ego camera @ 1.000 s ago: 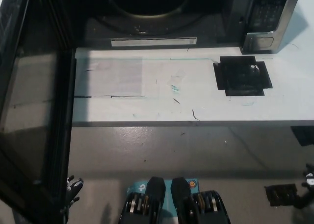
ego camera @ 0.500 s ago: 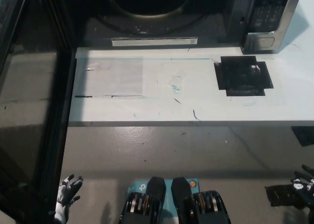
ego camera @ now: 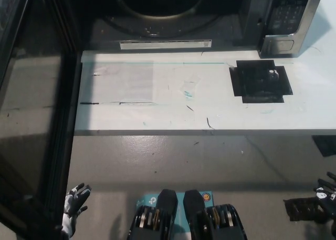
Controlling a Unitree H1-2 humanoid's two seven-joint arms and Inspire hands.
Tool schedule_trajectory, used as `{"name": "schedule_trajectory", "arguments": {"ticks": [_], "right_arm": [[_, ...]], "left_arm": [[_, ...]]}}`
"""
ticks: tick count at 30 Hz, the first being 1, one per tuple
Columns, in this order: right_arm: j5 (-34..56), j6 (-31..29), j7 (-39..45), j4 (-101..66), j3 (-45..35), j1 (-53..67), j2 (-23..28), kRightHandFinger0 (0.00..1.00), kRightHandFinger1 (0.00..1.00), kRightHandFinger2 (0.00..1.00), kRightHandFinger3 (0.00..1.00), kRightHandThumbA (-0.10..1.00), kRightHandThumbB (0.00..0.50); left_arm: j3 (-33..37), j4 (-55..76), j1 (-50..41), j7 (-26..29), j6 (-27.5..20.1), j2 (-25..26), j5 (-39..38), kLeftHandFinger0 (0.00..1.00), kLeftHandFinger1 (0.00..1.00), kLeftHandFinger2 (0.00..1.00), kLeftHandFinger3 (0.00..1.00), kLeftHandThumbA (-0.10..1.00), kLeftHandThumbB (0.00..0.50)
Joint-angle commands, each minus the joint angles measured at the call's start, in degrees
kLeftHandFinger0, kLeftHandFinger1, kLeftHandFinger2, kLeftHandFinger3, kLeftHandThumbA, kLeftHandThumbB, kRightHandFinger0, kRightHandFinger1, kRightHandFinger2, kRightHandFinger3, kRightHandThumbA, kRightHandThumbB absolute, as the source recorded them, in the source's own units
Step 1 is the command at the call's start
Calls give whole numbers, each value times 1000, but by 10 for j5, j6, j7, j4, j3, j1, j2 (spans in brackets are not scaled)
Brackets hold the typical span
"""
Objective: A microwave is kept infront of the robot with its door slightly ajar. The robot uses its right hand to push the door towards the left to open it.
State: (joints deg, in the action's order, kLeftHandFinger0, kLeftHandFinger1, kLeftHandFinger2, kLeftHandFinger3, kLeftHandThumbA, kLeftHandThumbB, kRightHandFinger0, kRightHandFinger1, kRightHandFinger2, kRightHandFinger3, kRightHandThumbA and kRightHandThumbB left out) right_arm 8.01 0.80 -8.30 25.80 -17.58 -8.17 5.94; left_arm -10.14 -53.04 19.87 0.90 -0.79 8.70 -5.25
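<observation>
door swung wide left, right hand far rt

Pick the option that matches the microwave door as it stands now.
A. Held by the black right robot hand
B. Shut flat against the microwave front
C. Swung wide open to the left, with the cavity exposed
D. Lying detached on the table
C: the door stands swung out along the picture's left, and the microwave shows its dark cavity and turntable.
</observation>
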Motion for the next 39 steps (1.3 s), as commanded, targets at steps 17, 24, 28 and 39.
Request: {"name": "schedule_trajectory", "arguments": {"ticks": [17, 24, 28, 39], "right_arm": [[8, -15, -7, -18, -6, -14, 4, 400, 527, 608, 716, 480, 237], [5, -12, -6, -27, -3, -10, 3, 372, 546, 650, 762, 476, 217], [6, -13, -4, -24, -2, -11, 3, 394, 556, 666, 771, 473, 213], [6, -15, -4, -22, -2, -13, 3, 375, 547, 666, 771, 487, 216]], "left_arm": [[-5, -4, 20, 8, -18, 0, -10, 1000, 1000, 1000, 873, 488, 201], [-3, -10, 23, 5, -28, 1, -10, 1000, 1000, 1000, 904, 497, 187], [-7, -7, 22, 6, -22, 0, -14, 1000, 1000, 1000, 900, 493, 197], [-7, -13, 24, 5, -30, 1, -17, 1000, 1000, 1000, 892, 475, 183]]}}
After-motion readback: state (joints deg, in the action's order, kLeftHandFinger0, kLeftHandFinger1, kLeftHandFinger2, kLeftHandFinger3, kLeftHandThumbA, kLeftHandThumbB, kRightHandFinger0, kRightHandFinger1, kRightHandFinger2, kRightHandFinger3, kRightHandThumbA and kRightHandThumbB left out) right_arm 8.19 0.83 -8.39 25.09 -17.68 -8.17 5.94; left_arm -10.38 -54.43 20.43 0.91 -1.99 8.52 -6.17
